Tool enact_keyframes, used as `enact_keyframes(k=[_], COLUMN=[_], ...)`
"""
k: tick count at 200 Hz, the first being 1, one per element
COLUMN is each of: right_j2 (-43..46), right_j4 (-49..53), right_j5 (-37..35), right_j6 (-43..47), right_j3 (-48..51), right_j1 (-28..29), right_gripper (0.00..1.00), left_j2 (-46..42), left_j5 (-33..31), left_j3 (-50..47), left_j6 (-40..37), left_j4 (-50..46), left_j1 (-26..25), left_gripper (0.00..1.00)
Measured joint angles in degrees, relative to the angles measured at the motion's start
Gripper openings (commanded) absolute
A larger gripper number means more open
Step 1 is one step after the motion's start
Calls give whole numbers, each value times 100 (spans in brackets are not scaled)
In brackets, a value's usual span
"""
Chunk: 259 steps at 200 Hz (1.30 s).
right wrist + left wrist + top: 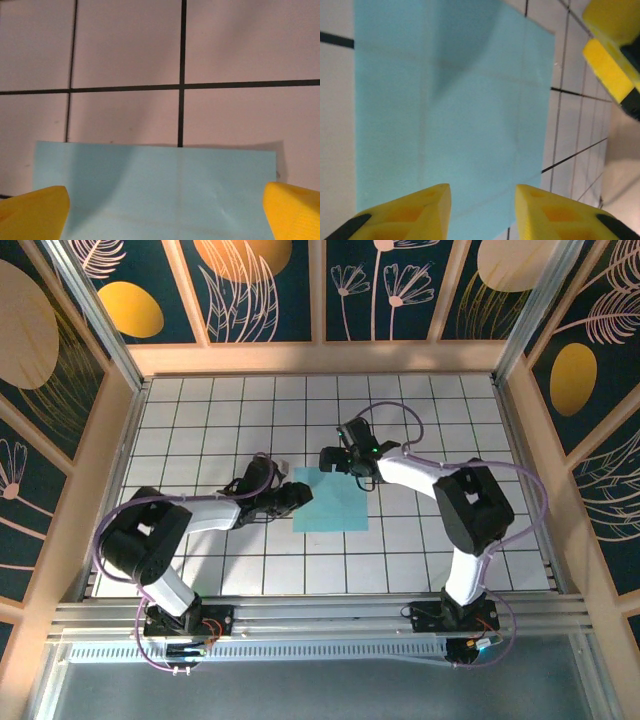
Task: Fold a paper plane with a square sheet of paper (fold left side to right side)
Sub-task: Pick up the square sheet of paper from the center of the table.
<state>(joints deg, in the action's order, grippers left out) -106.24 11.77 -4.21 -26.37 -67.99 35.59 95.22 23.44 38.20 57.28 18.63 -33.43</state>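
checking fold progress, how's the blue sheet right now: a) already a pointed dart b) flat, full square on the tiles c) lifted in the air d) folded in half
b: the square sheet of paper lies flat on the table as one open square, no flap turned over.

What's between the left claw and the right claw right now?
The square sheet of paper lies flat between left claw and right claw, seen in the top view.
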Motion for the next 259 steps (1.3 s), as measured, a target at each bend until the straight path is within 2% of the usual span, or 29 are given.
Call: enact_keyframes(k=[38, 152, 189, 259], right_j2=[-450, -505, -503, -542], right_j4=[269, 518, 695, 1290], right_j5=[-68, 39, 85, 431], right_j6=[286, 411, 452, 514], right_j3=[-70, -216, -264, -474], right_j1=[2, 256, 444, 507], right_gripper=[99, 93, 80, 47], left_j2=[216, 299, 315, 317], left_j5=[-151, -247, -247, -251], left_j3=[31, 28, 28, 26], left_j6=[2, 28, 79, 142], left_j4=[-256, -131, -72, 2], left_j1=[-116, -142, -142, -146], left_gripper=[32, 29, 30, 35])
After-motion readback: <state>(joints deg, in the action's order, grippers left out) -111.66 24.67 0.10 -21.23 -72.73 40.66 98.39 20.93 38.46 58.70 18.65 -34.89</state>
